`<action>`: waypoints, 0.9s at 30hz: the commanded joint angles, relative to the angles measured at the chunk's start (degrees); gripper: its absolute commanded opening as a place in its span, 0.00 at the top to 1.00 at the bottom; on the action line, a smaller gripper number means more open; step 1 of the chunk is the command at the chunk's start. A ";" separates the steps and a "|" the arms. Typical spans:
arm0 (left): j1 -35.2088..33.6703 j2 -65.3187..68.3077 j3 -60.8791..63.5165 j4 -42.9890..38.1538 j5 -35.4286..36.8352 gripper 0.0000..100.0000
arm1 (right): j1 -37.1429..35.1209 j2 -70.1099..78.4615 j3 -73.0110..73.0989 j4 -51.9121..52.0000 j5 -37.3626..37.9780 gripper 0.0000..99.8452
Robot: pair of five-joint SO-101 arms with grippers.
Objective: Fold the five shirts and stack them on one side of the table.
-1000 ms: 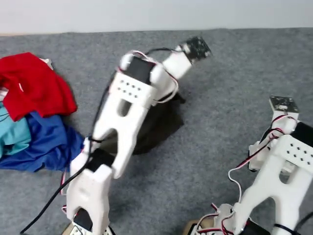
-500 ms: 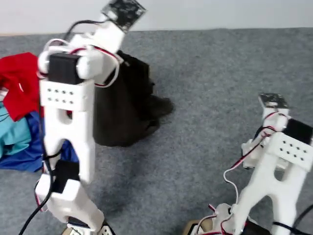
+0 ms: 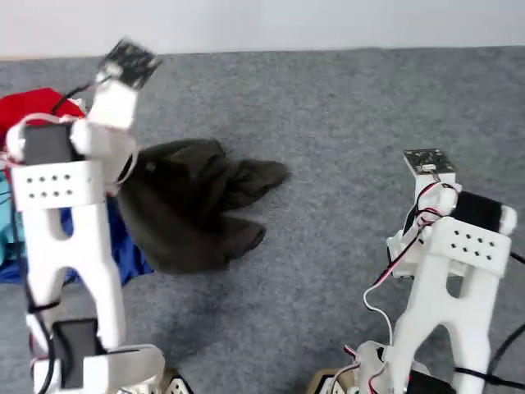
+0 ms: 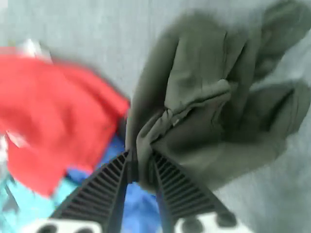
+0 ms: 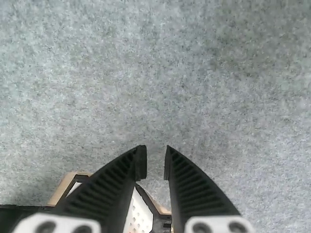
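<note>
Left wrist view: the left gripper (image 4: 141,167) is clamped nearly closed on a bunched fold of the dark olive shirt (image 4: 209,111), with the cloth pinched between both fingers. Beyond the pinch the shirt spreads out crumpled across the grey table cover (image 4: 87,34). Just beside the fingers lies the blue shirt (image 4: 92,177), with the teal shirt (image 4: 14,204) next to it. The red shirt (image 4: 53,111) lies farther out and touches the olive one along one edge.

Right wrist view: the right gripper (image 5: 151,162) has its fingers drawn almost together, leaving only a thin gap. It holds nothing and sits above bare grey cover (image 5: 155,63).

High view: the left arm (image 3: 66,213) stands at the left of the table and the right arm (image 3: 447,246) at the right, well apart. The olive shirt (image 3: 189,205) lies in a loose heap left of centre, unfolded. Its left edge overlaps the blue shirt (image 3: 127,246). The red shirt (image 3: 25,107) sits at the far left, partly behind the left arm.
</note>
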 commanded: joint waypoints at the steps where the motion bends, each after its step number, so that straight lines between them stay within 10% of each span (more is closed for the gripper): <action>1: -3.60 -5.27 9.36 1.14 -3.08 1.00 | -0.48 -0.04 -2.55 -0.13 0.09 0.93; 18: -8.18 -12.84 15.69 -1.05 -7.03 0.83 | -5.05 0.04 -2.55 0.92 0.00 0.93; 27: 3.25 -8.00 15.69 -14.24 -1.41 0.83 | -9.45 0.48 -2.55 0.66 -2.37 0.93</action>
